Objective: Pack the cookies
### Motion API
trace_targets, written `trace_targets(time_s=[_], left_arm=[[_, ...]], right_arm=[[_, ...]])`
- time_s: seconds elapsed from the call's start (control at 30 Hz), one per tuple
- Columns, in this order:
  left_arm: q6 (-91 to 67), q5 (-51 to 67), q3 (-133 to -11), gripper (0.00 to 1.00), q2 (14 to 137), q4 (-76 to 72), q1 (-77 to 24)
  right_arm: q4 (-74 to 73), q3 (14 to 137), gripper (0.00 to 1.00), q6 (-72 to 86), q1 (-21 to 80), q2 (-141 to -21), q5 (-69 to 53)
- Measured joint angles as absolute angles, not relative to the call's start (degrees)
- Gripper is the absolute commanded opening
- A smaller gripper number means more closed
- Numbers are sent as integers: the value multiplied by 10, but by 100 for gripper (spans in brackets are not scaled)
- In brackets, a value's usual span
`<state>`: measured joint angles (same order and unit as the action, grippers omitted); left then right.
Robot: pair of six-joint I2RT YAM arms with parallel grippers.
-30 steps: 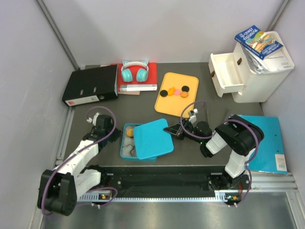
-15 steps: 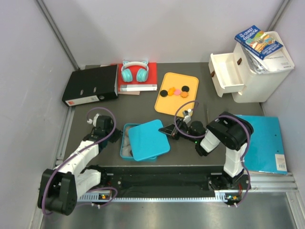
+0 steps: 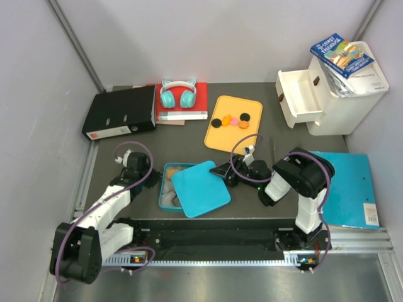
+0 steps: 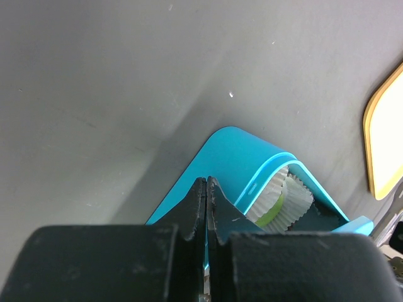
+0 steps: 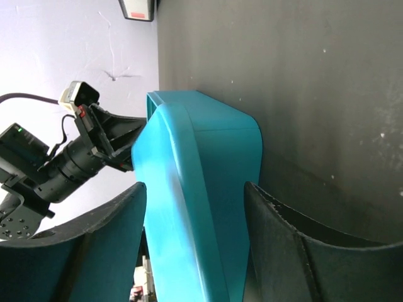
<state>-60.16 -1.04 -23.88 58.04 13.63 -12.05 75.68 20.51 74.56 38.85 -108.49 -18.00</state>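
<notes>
Lid [image 3: 201,189] slewed nearward on box [image 3: 165,190]; R gripper [image 3: 221,171] let go, L gripper [image 4: 206,189] clenched empty. Likely uncovering; next: clear lid, fetch cookies [image 3: 230,121].

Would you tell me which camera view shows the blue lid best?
The top view: the whole lid shows, lying askew over the box. The right wrist view sees only one end between the right gripper's fingers; the left wrist view shows mainly the box corner.
</notes>
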Motion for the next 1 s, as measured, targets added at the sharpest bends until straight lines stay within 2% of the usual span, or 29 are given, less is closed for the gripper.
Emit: trace_targets(time_s=[0.2,0.3,0.33,0.63,0.9,0.97,1.0], left_arm=[[-602,-10,-239,0,580,136,-121],[-602,-10,-239,0,580,136,-121],[-602,-10,-239,0,580,136,-121],[-604,-10,-239,0,580,136,-121],[-604,-10,-239,0,580,136,-121],[-604,-10,-239,0,580,136,-121],[-604,-10,-239,0,580,136,-121]], right_arm=[[754,198,60,746,389,-1084,-180],[754,191,45,748,389,-1078,-178],[753,187,37,751,389,-1074,-178],[756,188,17,770,393,-1061,-176],[760,208,15,783,408,-1061,-172],[758,209,18,784,408,-1062,-173],[758,213,26,784,409,-1063,-173]])
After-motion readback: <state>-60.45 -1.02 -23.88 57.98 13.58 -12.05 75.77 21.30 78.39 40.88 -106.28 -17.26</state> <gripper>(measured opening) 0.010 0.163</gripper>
